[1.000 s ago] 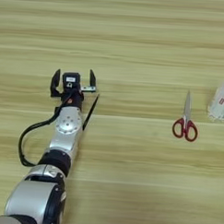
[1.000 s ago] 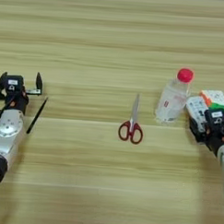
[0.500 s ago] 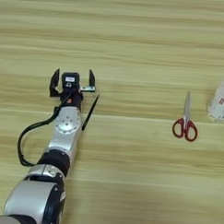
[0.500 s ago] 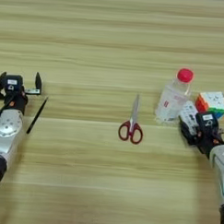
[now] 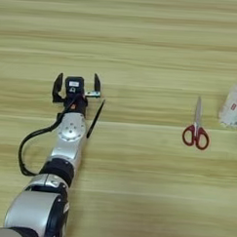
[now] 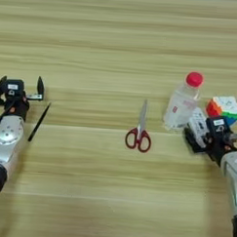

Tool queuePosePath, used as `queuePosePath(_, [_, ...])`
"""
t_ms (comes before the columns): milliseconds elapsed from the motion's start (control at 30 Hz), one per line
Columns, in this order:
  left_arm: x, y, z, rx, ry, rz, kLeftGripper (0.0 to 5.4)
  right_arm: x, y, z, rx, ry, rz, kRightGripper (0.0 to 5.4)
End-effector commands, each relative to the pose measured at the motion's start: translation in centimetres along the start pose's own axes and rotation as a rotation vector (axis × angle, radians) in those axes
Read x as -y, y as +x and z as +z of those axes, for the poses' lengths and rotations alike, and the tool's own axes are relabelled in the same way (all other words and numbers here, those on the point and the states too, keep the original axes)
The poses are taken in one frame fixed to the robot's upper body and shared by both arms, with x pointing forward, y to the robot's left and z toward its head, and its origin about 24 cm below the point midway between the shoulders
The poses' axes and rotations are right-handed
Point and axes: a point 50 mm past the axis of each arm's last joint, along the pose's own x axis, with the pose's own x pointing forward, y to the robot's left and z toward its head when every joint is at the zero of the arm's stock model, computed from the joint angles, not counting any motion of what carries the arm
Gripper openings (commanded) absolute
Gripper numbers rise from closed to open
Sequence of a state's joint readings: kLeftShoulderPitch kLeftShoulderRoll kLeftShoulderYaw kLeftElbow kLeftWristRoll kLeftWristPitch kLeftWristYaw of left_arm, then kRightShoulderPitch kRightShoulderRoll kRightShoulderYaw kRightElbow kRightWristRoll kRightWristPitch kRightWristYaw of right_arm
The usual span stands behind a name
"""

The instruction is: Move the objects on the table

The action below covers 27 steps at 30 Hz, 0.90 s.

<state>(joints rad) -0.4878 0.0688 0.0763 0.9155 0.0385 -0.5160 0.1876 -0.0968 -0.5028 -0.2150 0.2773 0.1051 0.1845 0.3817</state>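
Though scattered with objects, a wood-grained table [image 5: 143, 33].

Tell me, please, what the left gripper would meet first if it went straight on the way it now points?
Nothing, as far as the views show: the left gripper, fingers open, points up the table, and only bare wood lies ahead. The black stick lies beside it, out of line.

The table [image 6: 119, 37] carries one clear bottle [image 6: 181, 101] with a red cap, one pair of red-handled scissors [image 6: 139, 131], one thin black stick [image 5: 95, 119], one multicoloured puzzle cube [image 6: 225, 108] and one white remote [image 6: 198, 128].
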Motion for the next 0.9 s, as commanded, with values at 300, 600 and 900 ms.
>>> queuePosePath(300, [-0.1, 0.1, 0.0, -0.004, 0.005, 0.0, 5.4, 1.3, -1.3, 3.1, 0.101, -0.051, -0.046, 5.37])
queuePosePath(600, [-0.1, 0.2, 0.0, -0.005, 0.005, 0.002, 5.4, 0.9, -2.3, 3.8, 0.101, -0.113, -0.011, 5.37])
queuePosePath(900, [-0.1, 0.1, 0.0, -0.005, 0.006, 0.002, 5.4, -0.4, -3.4, 3.8, 0.072, -0.228, 0.102, 5.37])
